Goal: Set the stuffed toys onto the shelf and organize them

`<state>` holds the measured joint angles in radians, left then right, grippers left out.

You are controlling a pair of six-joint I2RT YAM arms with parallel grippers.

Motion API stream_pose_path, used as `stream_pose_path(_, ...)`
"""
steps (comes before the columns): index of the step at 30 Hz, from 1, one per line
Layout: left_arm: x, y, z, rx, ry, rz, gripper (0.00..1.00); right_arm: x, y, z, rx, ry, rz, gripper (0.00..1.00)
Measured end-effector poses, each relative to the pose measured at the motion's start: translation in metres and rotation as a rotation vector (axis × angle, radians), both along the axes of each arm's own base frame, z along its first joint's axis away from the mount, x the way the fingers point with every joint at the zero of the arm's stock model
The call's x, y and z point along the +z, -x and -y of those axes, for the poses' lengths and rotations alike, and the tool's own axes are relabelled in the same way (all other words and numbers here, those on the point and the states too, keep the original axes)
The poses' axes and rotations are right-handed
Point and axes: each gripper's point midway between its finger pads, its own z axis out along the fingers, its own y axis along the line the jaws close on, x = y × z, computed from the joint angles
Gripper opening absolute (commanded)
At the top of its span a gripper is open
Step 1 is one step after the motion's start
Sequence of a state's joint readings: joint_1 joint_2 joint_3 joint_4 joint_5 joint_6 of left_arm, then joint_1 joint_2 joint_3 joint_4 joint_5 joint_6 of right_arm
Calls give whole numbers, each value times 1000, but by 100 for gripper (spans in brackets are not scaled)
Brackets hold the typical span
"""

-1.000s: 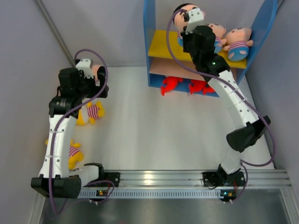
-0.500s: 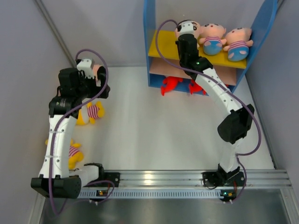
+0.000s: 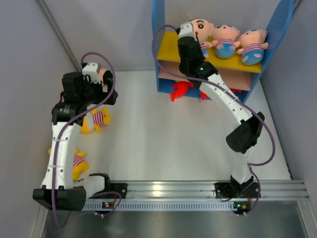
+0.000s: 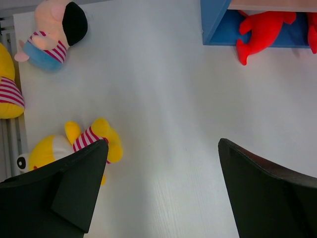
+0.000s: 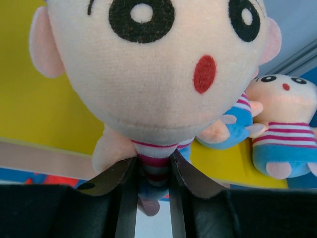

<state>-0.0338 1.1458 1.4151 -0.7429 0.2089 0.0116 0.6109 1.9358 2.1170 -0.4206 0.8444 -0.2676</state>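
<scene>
Right wrist view is showing the right gripper (image 5: 151, 174) clamping the boy doll (image 5: 148, 74) by its torso, head lying beyond the jaws above the yellow board (image 5: 29, 109), while the left gripper (image 4: 163, 173) is hanging spread apart.

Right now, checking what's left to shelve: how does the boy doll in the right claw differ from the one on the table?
The held boy doll is pinched at its torso by the right claw over the yellow board; the table boy doll lies loose on the table, untouched. The held one faces the wrist camera; the table one shows black hair, no face. Both have peach heads and red-striped shirts.
</scene>
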Motion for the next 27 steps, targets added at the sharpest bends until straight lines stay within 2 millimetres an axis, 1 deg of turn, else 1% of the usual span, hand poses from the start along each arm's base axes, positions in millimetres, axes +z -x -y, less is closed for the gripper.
stream_pose_path(3,0,0,1,-3,1,0,99,7,-8,-2,-9,23,13,33)
stream_pose_path(4,0,0,0,-3,1,1,99,8,-13,-2,-14,31,15,38)
stream_pose_path(5,0,0,0,-3,0,1,99,5,-18,-3,-19,43,12,39)
stream_pose_path(6,1,0,0,-4,0,2,99,2,-22,-3,-22,59,6,42)
stream_pose_path(9,2,2,0,-4,-2,8,99,-18,-34,-6,-17,109,-31,43)
stream_pose_path(11,3,2,0,-6,-4,12,99,-30,-44,-11,1,129,-49,45)
stream_pose_path(12,4,3,0,-6,-4,13,99,-33,-47,-14,13,133,-54,50)
stream_pose_path(14,4,3,0,-7,-6,15,99,-34,-50,-18,42,135,-55,60)
stream_pose_path(15,4,3,0,-7,-7,16,99,-33,-51,-20,52,132,-49,67)
stream_pose_path(16,4,3,0,-7,-7,16,99,-31,-51,-22,63,130,-44,69)
stream_pose_path(18,4,3,0,-8,-6,15,99,-32,-52,-29,95,127,-45,77)
stream_pose_path(20,4,3,1,-13,-4,15,99,-33,-52,-36,136,124,-50,80)
stream_pose_path(21,4,3,1,-15,-3,15,99,-33,-51,-42,168,121,-52,83)
stream_pose_path(24,4,3,2,-18,-1,15,99,-30,-39,-58,275,103,-57,86)
stream_pose_path(27,3,4,3,-22,0,13,99,-16,-20,-67,369,76,-44,88)
